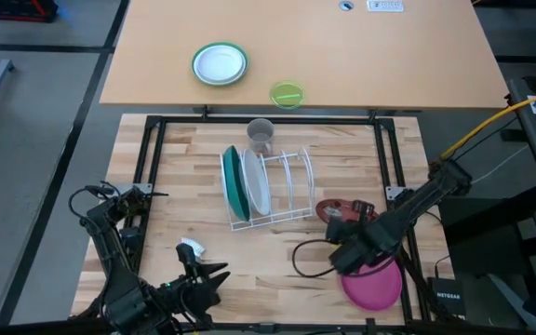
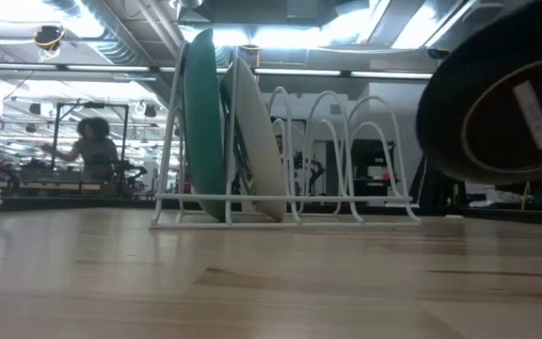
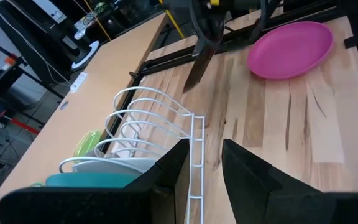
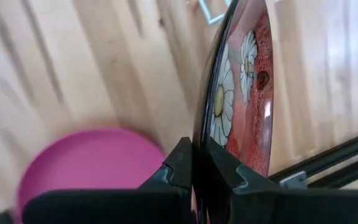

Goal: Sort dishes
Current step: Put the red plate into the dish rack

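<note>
A white wire rack (image 1: 277, 191) stands mid-table with the teal-green plate (image 1: 233, 182) and the white plate (image 1: 257, 181) on edge in its left slots; both also show in the low view, teal (image 2: 203, 122) and white (image 2: 257, 141). My right gripper (image 1: 350, 233) is shut on the dark red flowered plate (image 4: 244, 93), right of the rack. The magenta plate (image 1: 372, 282) lies flat near the table's front right. My left gripper (image 3: 207, 171) is mostly shut and empty near the front edge, left of centre (image 1: 203, 277). My right gripper pinches the red plate's rim (image 4: 211, 146) between its two fingers, one on the flowered face (image 4: 232, 171) and one on the dark back. The plate stands on edge ahead of the fingers, lifted clear of the table; its dark underside shows in the low view (image 2: 497, 104).
A grey cup (image 1: 261, 136) stands at the rack's far end. A small green-rimmed white plate (image 1: 220, 63) and a lime-green dish (image 1: 287, 94) lie on the far table. The rack's right slots (image 2: 346, 141) hold nothing. A black frame (image 1: 147, 158) borders the work area.
</note>
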Robot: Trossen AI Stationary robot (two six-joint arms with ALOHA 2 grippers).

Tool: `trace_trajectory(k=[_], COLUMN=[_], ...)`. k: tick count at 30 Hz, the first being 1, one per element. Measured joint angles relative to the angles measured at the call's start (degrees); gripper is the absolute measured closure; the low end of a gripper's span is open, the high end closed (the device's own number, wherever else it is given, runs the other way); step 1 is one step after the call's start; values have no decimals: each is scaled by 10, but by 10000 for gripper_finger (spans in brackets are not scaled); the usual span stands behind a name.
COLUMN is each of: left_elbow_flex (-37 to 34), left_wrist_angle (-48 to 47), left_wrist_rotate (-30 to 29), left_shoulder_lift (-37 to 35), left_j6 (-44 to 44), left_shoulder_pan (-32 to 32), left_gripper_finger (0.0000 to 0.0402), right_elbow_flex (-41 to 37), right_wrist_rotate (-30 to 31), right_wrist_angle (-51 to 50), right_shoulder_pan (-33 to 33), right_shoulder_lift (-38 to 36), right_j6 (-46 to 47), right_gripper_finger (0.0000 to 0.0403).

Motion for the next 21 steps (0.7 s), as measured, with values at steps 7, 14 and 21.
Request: trace_trajectory(k=[7,14,21], left_elbow_flex=[0,0,0], left_wrist_angle=[0,0,0], left_wrist_rotate=[0,0,0], left_shoulder_lift=[0,0,0], left_j6=[-18,-24,-24], left_shoulder_pan=[0,0,0], left_gripper_finger=[318,318,318], right_elbow_flex=[0,0,0], right_wrist_rotate=[-55,-31,30], right_wrist_angle=[18,133,246], right_shoulder_pan=[0,0,0], right_shoulder_lift=[-71,-110,-113], right_j6=[5,14,-19], right_gripper_finger=[385,385,385])
